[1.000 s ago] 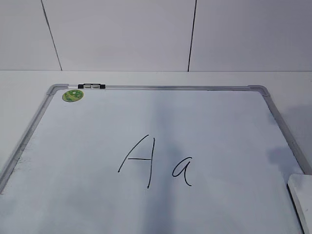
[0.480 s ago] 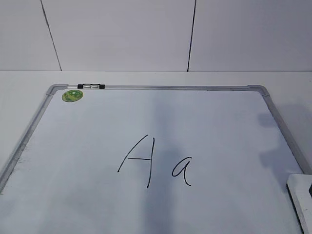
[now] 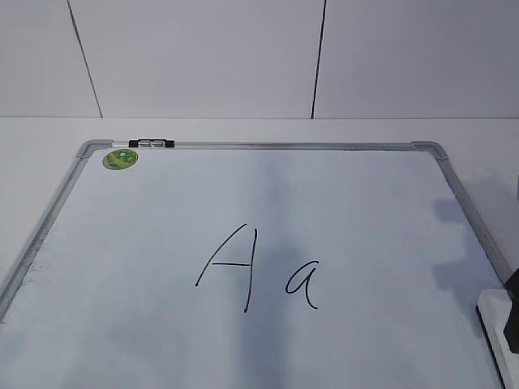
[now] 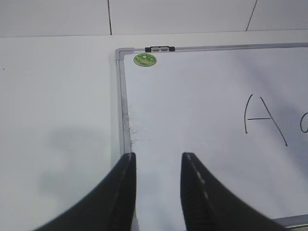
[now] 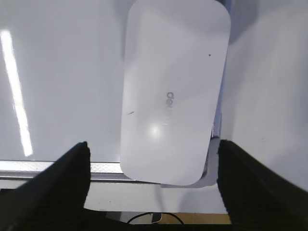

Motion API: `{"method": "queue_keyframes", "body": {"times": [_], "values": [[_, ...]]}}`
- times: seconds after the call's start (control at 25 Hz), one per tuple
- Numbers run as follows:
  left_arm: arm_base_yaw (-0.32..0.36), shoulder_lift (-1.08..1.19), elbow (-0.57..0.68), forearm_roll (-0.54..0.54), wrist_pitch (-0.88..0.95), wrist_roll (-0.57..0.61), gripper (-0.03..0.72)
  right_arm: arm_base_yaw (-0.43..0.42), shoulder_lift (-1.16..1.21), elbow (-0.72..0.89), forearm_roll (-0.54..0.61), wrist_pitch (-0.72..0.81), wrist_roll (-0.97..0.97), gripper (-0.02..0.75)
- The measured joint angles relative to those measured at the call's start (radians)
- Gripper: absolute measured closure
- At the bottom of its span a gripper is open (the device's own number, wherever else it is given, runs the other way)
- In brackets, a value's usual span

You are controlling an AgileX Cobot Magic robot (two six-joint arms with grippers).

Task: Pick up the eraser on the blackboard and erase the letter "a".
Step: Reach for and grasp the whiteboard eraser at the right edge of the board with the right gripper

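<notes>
My right gripper (image 5: 151, 185) has come down over the eraser (image 5: 173, 94) since a second ago — jaws wide apart, holding nothing. The eraser lies at the blackboard (image 3: 454, 190) right corner, the letter "a" (image 3: 302, 284) untouched — grasp comes next, I think.

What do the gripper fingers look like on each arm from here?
Both are plain black. The left gripper has two smooth, curved fingers tapering to narrow tips. The right gripper shows two broad, dark, blurred fingers. No markings, cables or sleeves are visible; the exterior view catches only a black sliver.
</notes>
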Motion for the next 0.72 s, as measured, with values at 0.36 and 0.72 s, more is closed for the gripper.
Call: {"method": "queue_keyframes", "body": {"times": [0.36, 0.72], "values": [[0.0, 0.0, 0.0, 0.0, 0.0, 0.0, 0.453, 0.0, 0.0, 0.07, -0.007, -0.061, 0.047, 0.111], [0.0, 0.0, 0.0, 0.0, 0.0, 0.0, 0.453, 0.0, 0.0, 0.089, -0.014, -0.105, 0.082, 0.111]]}}
